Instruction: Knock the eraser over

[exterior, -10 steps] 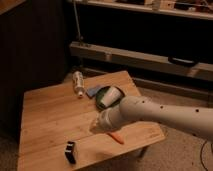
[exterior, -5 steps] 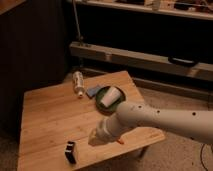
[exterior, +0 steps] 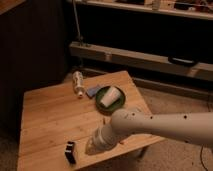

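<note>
The eraser point(exterior: 70, 151) stands upright near the front edge of the wooden table point(exterior: 50, 115), toward its left front corner, with bare wood open to its left and behind it. Just to its right the gripper point(exterior: 93, 148) hangs low over the tabletop, close to the eraser but apart from it. The white arm point(exterior: 165, 127) reaches in from the right across the front edge. Farther back lie a bottle point(exterior: 78, 83) on its side, a blue item point(exterior: 93, 91) and a green plate point(exterior: 101, 105) bearing a white cup point(exterior: 110, 96). Dark shelving point(exterior: 140, 57) runs behind.
</note>
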Robot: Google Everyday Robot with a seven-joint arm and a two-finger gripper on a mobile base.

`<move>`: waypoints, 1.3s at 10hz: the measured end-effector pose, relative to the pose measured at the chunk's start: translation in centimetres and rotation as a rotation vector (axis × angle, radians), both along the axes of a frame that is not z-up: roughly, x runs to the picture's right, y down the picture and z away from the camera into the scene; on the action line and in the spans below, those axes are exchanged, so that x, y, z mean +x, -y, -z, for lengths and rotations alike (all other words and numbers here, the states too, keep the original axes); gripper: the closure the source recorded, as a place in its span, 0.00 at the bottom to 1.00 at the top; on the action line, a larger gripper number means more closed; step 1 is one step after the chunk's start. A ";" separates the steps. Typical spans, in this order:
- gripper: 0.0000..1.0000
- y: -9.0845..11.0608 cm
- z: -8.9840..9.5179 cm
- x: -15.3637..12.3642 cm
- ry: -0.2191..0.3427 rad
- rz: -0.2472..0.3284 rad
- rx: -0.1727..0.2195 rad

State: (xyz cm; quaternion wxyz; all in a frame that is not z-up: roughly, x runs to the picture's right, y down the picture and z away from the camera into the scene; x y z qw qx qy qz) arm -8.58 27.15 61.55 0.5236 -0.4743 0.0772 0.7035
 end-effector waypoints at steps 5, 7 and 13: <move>1.00 -0.9 -1.0 -2.4 0.000 0.069 0.004; 1.00 -1.0 -1.3 -3.5 0.009 0.090 0.010; 1.00 4.1 0.1 -12.6 0.150 0.149 0.104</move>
